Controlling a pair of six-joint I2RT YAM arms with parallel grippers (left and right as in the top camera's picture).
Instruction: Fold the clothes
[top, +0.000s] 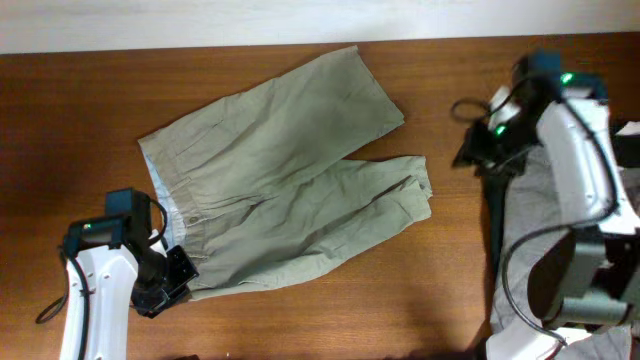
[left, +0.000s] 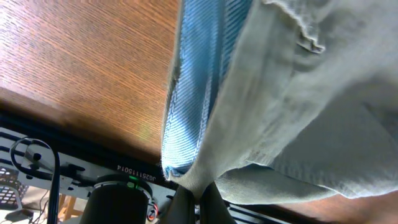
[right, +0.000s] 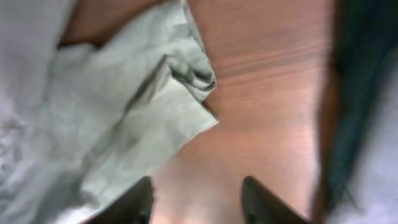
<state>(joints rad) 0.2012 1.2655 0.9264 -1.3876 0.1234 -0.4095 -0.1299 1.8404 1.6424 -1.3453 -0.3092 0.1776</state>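
Observation:
The pale khaki-olive shorts (top: 290, 170) lie spread on the table, waistband at the left, legs toward the upper right and right. My left gripper (top: 170, 275) is shut on the lower waistband corner; the left wrist view shows the fabric pinched between the fingers (left: 198, 200) with the light-blue lining (left: 199, 81) turned out. My right gripper (top: 478, 152) is open and empty over bare wood, to the right of the near leg hem (right: 186, 93). Grey trousers (top: 540, 230) and a black garment (top: 630, 130) lie at the right under the right arm.
The wooden table (top: 60, 140) runs to a pale wall strip at the back. Cables loop by the left arm base (top: 50, 305) and over the grey pile (top: 515, 270). A dark frame with a label shows past the table edge (left: 134, 171).

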